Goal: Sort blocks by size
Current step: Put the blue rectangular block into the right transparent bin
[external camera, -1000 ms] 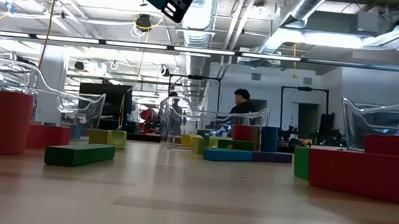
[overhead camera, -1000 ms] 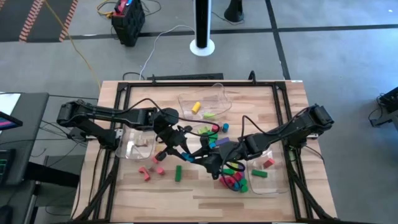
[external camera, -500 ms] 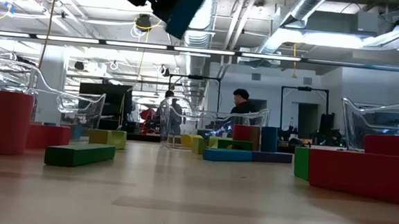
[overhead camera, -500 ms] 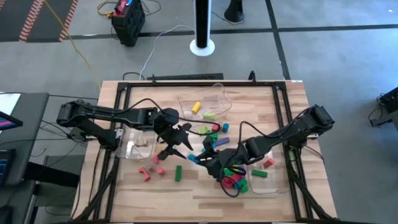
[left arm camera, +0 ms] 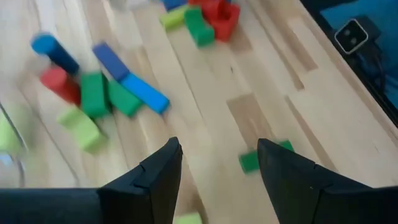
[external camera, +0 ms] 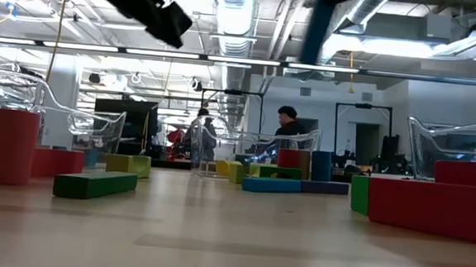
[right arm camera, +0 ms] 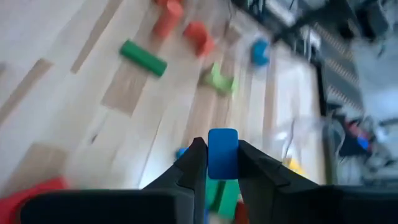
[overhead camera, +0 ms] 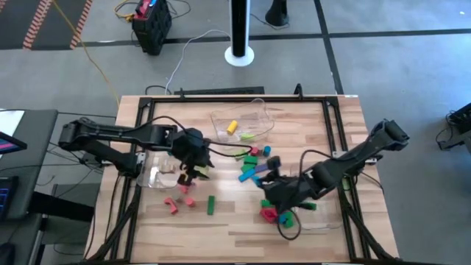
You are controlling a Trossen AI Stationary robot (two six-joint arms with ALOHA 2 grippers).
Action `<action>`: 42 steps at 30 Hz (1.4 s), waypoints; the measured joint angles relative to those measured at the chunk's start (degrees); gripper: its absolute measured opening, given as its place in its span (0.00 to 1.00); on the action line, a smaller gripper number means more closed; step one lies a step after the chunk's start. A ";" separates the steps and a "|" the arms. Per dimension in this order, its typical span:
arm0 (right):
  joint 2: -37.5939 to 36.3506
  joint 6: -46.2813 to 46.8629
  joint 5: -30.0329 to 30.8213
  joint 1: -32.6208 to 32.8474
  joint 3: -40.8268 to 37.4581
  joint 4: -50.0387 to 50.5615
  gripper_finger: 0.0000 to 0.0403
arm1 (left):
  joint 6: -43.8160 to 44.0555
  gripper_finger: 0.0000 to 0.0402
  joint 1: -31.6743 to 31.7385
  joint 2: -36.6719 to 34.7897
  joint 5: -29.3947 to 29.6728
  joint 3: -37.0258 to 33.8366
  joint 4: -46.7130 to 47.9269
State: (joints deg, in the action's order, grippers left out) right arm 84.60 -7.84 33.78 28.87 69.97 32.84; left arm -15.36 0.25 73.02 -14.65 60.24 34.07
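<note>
The right pincer (right arm camera: pixel 216 163) is clamped on a blue block (right arm camera: pixel 222 153), light, stiff and slick, best squeezed across flat faces; the left pincer (left arm camera: pixel 214 163) gapes empty.

The wooden table (overhead camera: pixel 309 118) sits in a black metal frame on a grey concrete floor (overhead camera: pixel 397 66) crossed by dark seams. A white post on a round base (overhead camera: pixel 240 53) stands beyond it, near a black crate (overhead camera: pixel 152 29) with cables trailing. A dark desk (overhead camera: pixel 22 177) fills one side. Across the room, exposed ducts (external camera: pixel 238 1) and strip lights line the ceiling, and a person (external camera: pixel 288 124) sits far off.
</note>
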 joint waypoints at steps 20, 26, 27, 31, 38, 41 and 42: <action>-4.70 37.49 -5.54 3.11 0.00 35.22 0.24 | 3.65 0.51 -1.90 -0.82 0.67 -12.01 -6.19; -4.70 45.05 -6.77 5.63 0.00 39.98 0.23 | 3.69 0.51 -1.90 -0.82 0.65 -13.97 -7.85; -4.70 46.53 -6.81 6.19 0.00 40.88 0.23 | 3.72 0.51 -1.90 -0.82 0.61 -14.13 -8.18; -4.72 52.75 -9.35 8.22 0.00 43.04 0.23 | 3.86 0.51 -1.90 -0.82 0.55 -14.86 -8.79; -4.72 58.85 -11.61 10.57 0.00 43.24 0.24 | 4.07 0.51 -1.90 -0.82 0.54 -15.58 -10.72; -4.72 60.12 -13.02 10.49 0.00 43.23 0.26 | 4.14 0.51 -1.90 -0.82 0.52 -15.58 -10.81; -4.72 60.33 -13.15 10.49 0.00 43.25 0.26 | 4.27 0.51 -1.90 -0.82 0.53 -15.58 -10.79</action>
State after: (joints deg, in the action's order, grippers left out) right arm 79.88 52.49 20.63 39.35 69.97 76.09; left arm -11.09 -1.65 72.20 -14.12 44.66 23.28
